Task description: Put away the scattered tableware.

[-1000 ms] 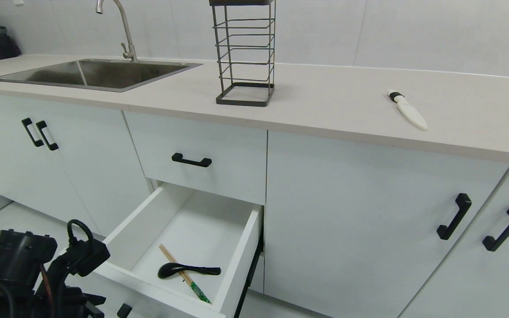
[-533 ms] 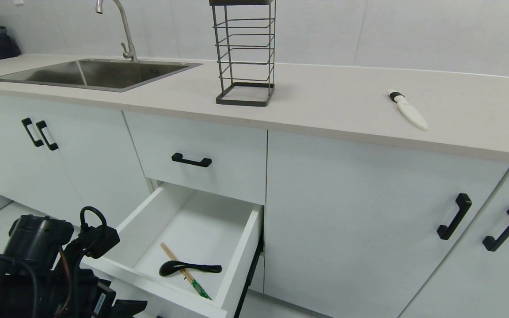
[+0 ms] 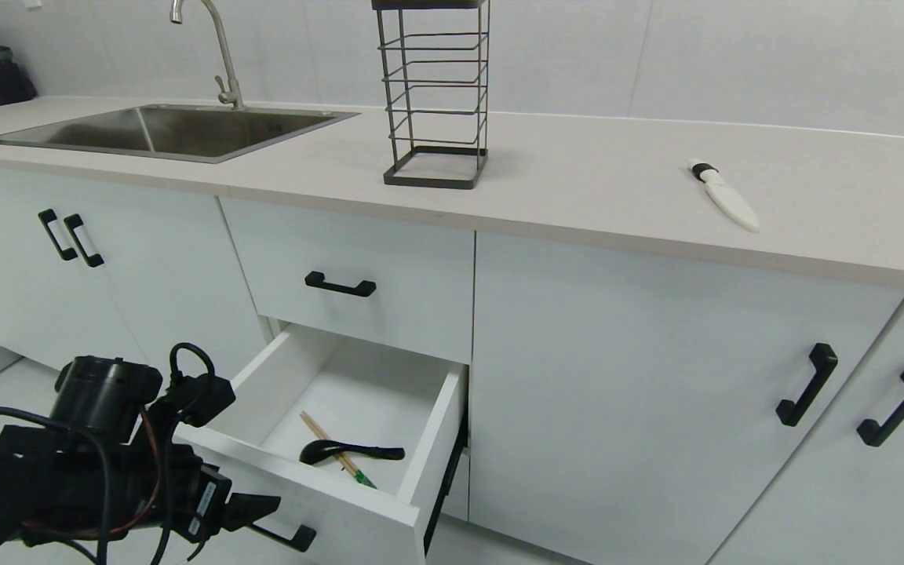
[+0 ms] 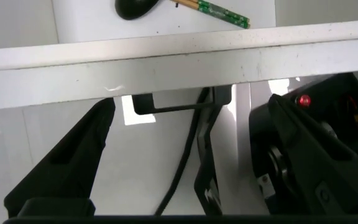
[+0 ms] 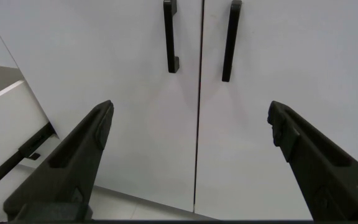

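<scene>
Drawer (image 3: 264, 384) further in; chopsticks (image 3: 318, 430) diagonal inside.

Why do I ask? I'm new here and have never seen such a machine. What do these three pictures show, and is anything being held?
It is a wheeled robot with two arms ending in grippers. The large picture is from its head camera, looking down at a kitchen counter; the other two are from cameras on its wrists. On the countertop lie a white knife and a wire rack, with a sink set in it. The open drawer below holds a black spoon and chopsticks. The left gripper is open in front of the drawer's handle; the right gripper is open, facing cabinet doors. Neither holds anything.
</scene>
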